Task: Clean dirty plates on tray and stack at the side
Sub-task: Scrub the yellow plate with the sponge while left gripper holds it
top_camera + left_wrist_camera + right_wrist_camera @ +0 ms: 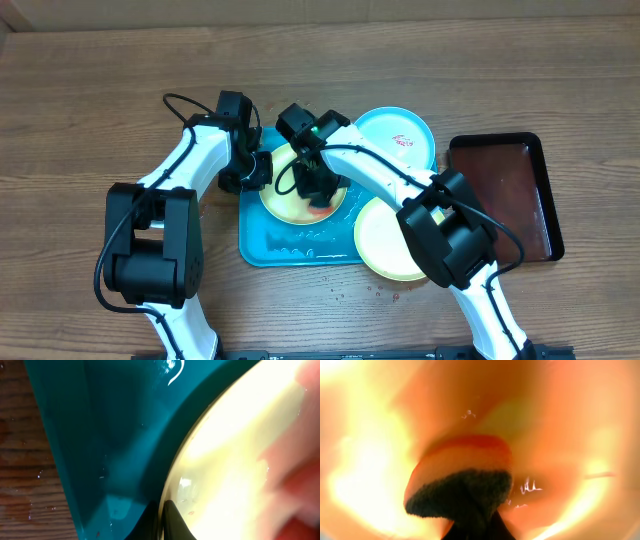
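A sponge (462,472) is clamped in the right gripper (318,190) and pressed onto the yellow plate (283,198) lying in the far half of the tray (290,250). At that plate's left rim both fingers of the left gripper (257,170) are seen, pinching the rim between them. The plate is judged light, stiff and slick with water, likely to skate on the wet tray, and best pinched at its raised rim; a blue plate (395,135) lies far right, and a second yellow plate (385,240) overhangs the tray's near right corner.
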